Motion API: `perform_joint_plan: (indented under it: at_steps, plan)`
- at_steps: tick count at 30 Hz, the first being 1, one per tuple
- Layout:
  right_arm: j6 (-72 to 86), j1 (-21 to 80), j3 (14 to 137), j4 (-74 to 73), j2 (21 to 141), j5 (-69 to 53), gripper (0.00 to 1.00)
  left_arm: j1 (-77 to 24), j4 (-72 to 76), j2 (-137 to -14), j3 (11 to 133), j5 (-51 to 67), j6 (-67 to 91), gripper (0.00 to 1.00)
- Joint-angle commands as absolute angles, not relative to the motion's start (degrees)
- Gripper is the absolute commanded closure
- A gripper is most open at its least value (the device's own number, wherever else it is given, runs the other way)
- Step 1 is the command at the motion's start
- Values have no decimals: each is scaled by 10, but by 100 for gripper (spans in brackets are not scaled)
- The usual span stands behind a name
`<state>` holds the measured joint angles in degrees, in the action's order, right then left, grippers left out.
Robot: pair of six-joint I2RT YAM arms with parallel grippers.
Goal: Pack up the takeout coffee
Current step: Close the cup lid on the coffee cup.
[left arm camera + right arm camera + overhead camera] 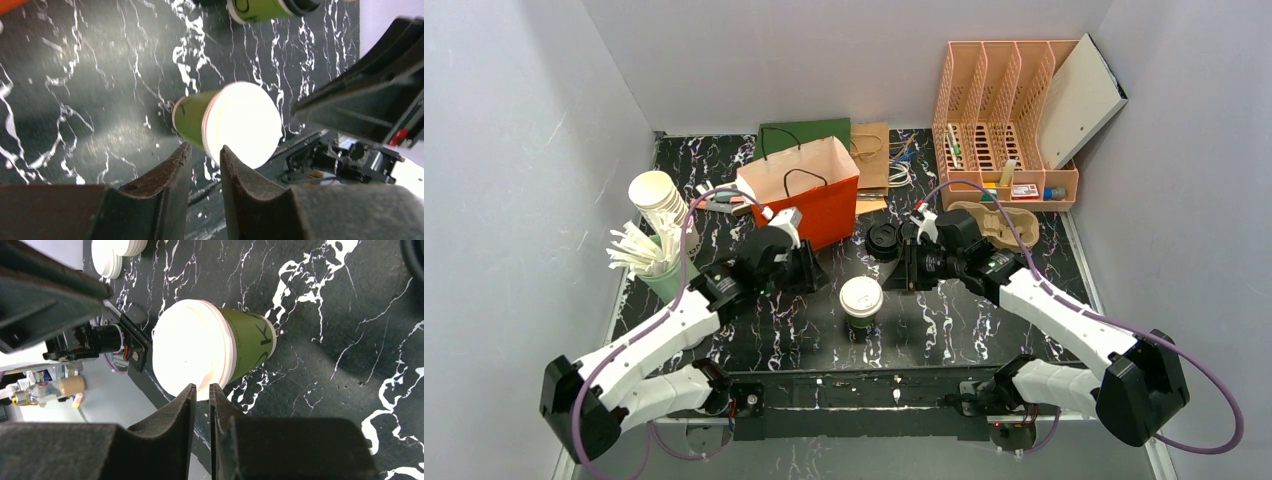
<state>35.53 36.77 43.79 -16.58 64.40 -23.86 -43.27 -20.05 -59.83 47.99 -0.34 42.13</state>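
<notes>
- The table (794, 330) is black with white marble veining.
- Near its middle, a green cup with a white top (861, 303) stands upright.
- Just behind that are loose black lids.
- At back centre stands an open orange paper bag (814, 200). A flat green bag (809, 130) and a brown paper bag (872, 150) lie behind it.
- On the left are a stack of white paper cups (656, 200) and a green holder of white sticks (659, 275).
- At back right is a peach file organiser (1004, 120), with a brown pulp cup carrier (1009, 222) in front of it.
</notes>
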Motion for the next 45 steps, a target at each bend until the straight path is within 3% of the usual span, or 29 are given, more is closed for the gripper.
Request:
perform_joint_plan:
  at_steps: [1, 14, 20, 29, 37, 45]
  plan:
    - [333, 364, 471, -170, 654, -218, 77, -435, -182, -520, 407, 38, 504, 75]
    - [311, 360, 474, -163, 676, -234, 79, -454, -37, -474, 274, 67, 624, 86]
    - [306, 359, 468, -169, 674, -230, 79, -458, 16, -483, 249, 69, 633, 100]
    - [323, 360, 445, -159, 649, -217, 78, -462, 74, -454, 205, 59, 665, 100]
    - [321, 360, 445, -166, 648, -212, 79, -470, 104, -415, 183, 56, 676, 75]
    - [321, 359, 454, -164, 660, -220, 79, -470, 125, -448, 185, 68, 670, 77]
